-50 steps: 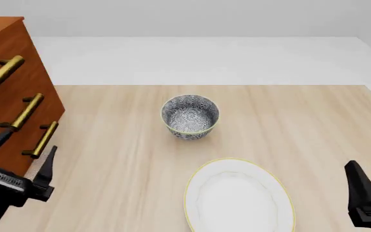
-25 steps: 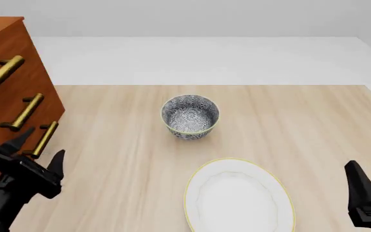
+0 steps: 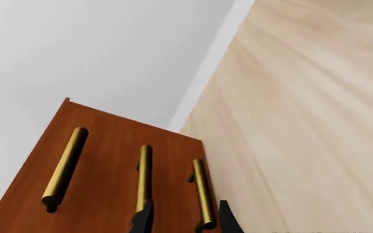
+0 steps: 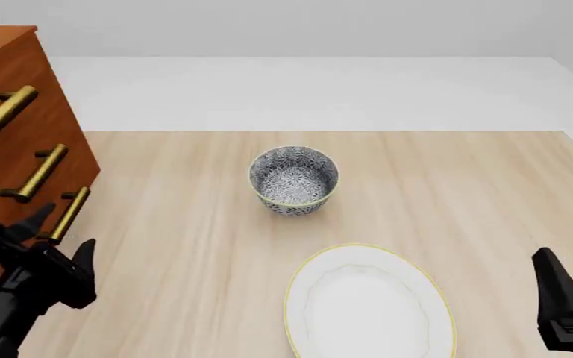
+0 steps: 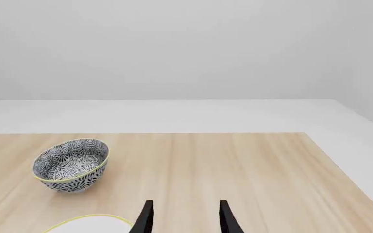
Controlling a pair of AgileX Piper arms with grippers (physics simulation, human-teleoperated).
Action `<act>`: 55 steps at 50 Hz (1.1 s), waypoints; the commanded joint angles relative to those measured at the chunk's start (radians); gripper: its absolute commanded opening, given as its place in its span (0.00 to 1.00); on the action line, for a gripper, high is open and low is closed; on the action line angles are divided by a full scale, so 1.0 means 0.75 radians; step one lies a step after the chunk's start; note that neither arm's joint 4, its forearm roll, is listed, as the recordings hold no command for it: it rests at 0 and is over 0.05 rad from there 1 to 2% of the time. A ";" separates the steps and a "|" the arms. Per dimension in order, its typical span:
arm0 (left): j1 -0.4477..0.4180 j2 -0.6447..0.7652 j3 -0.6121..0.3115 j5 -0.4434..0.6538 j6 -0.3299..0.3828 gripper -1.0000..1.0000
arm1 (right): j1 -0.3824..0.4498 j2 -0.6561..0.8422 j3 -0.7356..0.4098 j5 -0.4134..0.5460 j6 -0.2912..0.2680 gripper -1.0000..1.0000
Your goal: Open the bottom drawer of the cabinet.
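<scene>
The cabinet (image 4: 13, 71) stands at the table's left edge with three brass handles. The bottom drawer (image 4: 80, 176) sits flush with the fronts above it; its handle (image 4: 69, 211) is the one nearest the tabletop. My left gripper (image 4: 56, 237) is open at the near end of that handle. In the left wrist view its fingertips (image 3: 144, 218) flank the end of the bottom handle (image 3: 203, 194), with the gripper (image 3: 185, 221) not closed on it. My right gripper (image 5: 185, 218) is open and holds nothing, low at the front right (image 4: 563, 297).
A patterned bowl (image 4: 294, 179) stands mid-table, also in the right wrist view (image 5: 70, 165). A white plate (image 4: 369, 307) with a yellow rim lies in front of it. The table's far edge (image 4: 316, 132) meets a white floor.
The left gripper turned and swung in toward the bottom handle's near end, then shifted slightly left. The right arm has not moved.
</scene>
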 commanded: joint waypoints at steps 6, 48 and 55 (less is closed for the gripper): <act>0.005 0.208 -0.130 -0.005 0.033 1.00 | 0.000 0.000 0.001 -0.001 0.000 1.00; 0.113 0.740 -0.482 -0.005 0.145 1.00 | 0.000 -0.001 -0.001 0.002 0.000 1.00; 0.144 0.736 -0.477 -0.005 0.151 1.00 | 0.000 -0.001 -0.001 0.002 0.000 1.00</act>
